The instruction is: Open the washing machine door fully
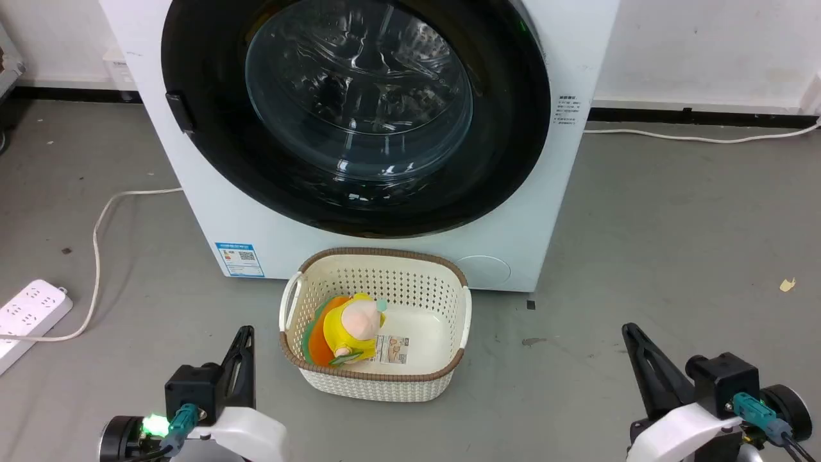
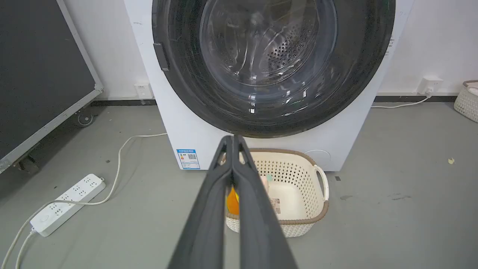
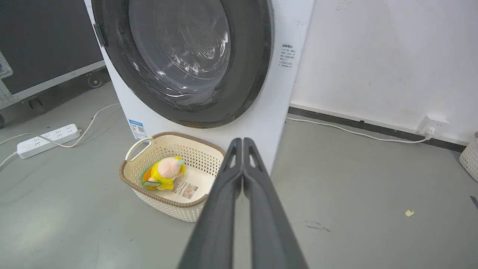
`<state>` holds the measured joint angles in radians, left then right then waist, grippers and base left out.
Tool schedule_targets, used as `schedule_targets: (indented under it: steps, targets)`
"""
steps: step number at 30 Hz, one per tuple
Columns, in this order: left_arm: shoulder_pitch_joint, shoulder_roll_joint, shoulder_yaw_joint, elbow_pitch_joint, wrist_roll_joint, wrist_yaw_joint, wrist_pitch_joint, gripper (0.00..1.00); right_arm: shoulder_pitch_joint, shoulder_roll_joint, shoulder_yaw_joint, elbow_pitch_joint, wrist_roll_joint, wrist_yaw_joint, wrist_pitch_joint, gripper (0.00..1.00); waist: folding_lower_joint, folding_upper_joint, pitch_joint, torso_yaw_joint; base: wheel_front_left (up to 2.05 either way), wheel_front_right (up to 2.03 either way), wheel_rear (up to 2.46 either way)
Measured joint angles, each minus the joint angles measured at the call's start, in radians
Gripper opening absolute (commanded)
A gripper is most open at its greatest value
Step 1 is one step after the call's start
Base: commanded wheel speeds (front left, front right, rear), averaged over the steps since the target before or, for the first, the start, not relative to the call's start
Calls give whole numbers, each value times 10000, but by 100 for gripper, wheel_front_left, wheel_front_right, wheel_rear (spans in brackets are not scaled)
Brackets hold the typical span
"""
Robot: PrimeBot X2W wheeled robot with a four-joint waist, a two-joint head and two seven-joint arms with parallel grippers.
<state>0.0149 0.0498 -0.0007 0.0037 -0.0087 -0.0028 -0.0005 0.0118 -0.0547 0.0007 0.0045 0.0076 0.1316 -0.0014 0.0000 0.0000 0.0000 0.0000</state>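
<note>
A grey floor (image 1: 673, 224) runs back to a white wall (image 1: 705, 51). Both arms sit low with fingers aimed forward. The left pincer (image 1: 245, 332) and the right pincer (image 1: 628, 329) each have their fingers pressed together, pinching nothing. Ahead and between them stands the washing machine (image 1: 513, 244). The washing machine door (image 1: 356, 109) is closed flush, its handle (image 1: 179, 112) on the left pincer's side. A cream basket (image 1: 385, 378) holding a yellow plush toy (image 1: 353, 327) sits between the pincers, just before the machine. A power strip (image 1: 29, 311) lies outward of the left pincer.
</note>
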Motion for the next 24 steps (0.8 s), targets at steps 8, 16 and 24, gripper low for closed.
schedule_targets:
  steps: [8,16,24]
  targets:
    - [0,0,0,0,0,0,2,0,0,0,-2,0,0,0,0,0,0,0,0,0,0,0,0]
    - [0,0,0,0,0,0,0,0,0,0,-2,0,0,0,0,0,0,0,0,0,0,0,0]
    - [0,0,0,0,0,0,0,0,0,0,-2,0,0,0,0,0,0,0,0,0,0,0,0]
